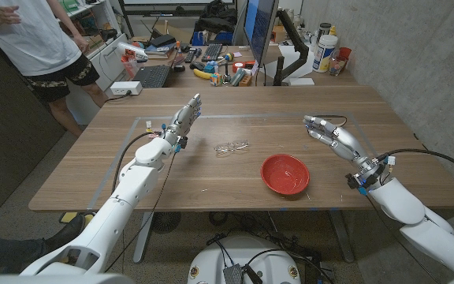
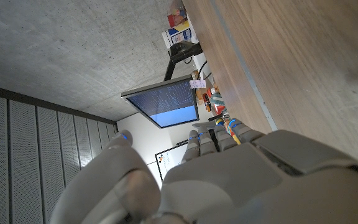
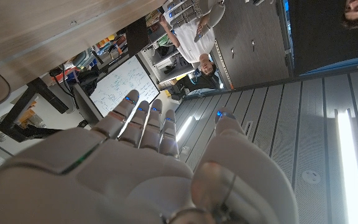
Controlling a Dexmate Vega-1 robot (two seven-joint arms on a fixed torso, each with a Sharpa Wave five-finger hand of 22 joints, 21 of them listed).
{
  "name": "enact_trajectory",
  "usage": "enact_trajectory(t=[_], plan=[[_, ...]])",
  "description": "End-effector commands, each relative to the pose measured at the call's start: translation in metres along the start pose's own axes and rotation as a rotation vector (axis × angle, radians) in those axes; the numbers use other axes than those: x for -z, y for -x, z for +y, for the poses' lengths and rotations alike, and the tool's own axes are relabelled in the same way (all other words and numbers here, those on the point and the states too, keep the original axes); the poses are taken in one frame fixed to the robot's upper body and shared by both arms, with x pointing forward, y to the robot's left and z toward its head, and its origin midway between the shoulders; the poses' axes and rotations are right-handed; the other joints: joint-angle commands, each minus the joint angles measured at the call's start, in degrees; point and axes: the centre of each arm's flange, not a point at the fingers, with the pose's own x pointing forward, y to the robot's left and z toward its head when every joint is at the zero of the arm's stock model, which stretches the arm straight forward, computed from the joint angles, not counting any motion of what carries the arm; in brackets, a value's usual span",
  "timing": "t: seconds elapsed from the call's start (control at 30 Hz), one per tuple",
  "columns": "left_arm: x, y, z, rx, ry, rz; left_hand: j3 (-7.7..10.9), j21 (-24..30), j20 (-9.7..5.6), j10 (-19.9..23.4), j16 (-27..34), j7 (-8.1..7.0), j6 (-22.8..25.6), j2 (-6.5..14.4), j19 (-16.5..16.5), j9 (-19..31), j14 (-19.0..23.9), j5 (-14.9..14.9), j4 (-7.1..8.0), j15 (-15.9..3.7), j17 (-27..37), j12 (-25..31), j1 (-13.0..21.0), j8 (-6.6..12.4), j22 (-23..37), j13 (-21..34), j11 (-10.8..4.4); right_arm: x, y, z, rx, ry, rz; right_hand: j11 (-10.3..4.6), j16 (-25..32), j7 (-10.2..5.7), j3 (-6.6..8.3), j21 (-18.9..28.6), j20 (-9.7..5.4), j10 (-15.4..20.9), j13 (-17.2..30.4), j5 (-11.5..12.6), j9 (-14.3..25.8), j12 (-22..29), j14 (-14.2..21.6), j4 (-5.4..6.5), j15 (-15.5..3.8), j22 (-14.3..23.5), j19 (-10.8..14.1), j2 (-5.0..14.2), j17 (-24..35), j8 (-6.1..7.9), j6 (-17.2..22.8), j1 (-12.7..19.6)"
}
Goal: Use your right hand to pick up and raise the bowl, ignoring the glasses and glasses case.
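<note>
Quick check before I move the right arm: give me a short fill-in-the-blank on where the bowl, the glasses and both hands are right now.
1. The red bowl sits on the table, nearer the robot's ____ hand.
2. The glasses lie between the bowl and the ____ hand.
3. The right hand holds ____, its fingers apart.
4. The bowl's colour is ____.

Missing words: right; left; nothing; red

Person (image 1: pixel 38 39) left of wooden table (image 1: pixel 132 170); monitor (image 1: pixel 260 28), keyboard (image 1: pixel 151 76) beyond.
</note>
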Motion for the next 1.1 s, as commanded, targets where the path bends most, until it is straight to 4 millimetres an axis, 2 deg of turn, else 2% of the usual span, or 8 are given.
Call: enact_trajectory(t=[0.03,1.03,1.1], plan=[[0.000,0.003,-0.003,-0.008,-0.003,0.000,-0.16,0.21,-2.41,0.36,0.34,0.03,0.57,0.58,-0.44,0.10,-0.11,0.36,-0.16,-0.06,0.23,0.06,0.06,0.25,0.23,0.26,-0.38,0.002,0.016,0.002,0.009,0.006,0.001,-0.32,0.34,-0.76,-0.04,0.47,-1.13,0.96,0.18,0.43,0.13,0.36,0.89,-0.09,-0.64,0.18,1.14,-0.72,0.20,0.22,0.58,-0.14],[-0.008,0.005,-0.013,0.003,-0.013,-0.008,-0.51,0.25,-2.32,0.35,0.32,0.03,0.66,0.75,-0.43,0.10,-0.18,0.40,-0.20,-0.10,0.23,0.05,0.15,0.25,0.23,0.27,-0.42,-0.011,0.039,-0.003,-0.034,0.202,-0.058,-2.21,0.29,-2.14,-0.05,0.48,-1.65,1.93,0.22,1.36,0.18,0.43,2.24,0.02,-1.89,0.18,2.22,-0.70,0.24,0.14,0.58,-0.26],[-0.008,0.006,-0.013,0.003,-0.012,-0.008,-0.54,0.25,-2.29,0.48,0.34,0.01,0.66,0.76,-0.43,0.10,-0.14,0.41,-0.20,-0.08,0.23,0.11,0.16,0.25,0.23,0.27,-0.38,-0.012,0.040,-0.003,-0.042,0.212,-0.060,-2.02,0.28,-2.16,-0.06,0.47,-1.65,1.89,0.22,1.42,0.18,0.40,2.29,0.02,-1.97,0.18,2.24,-0.71,0.24,0.13,0.57,-0.28]])
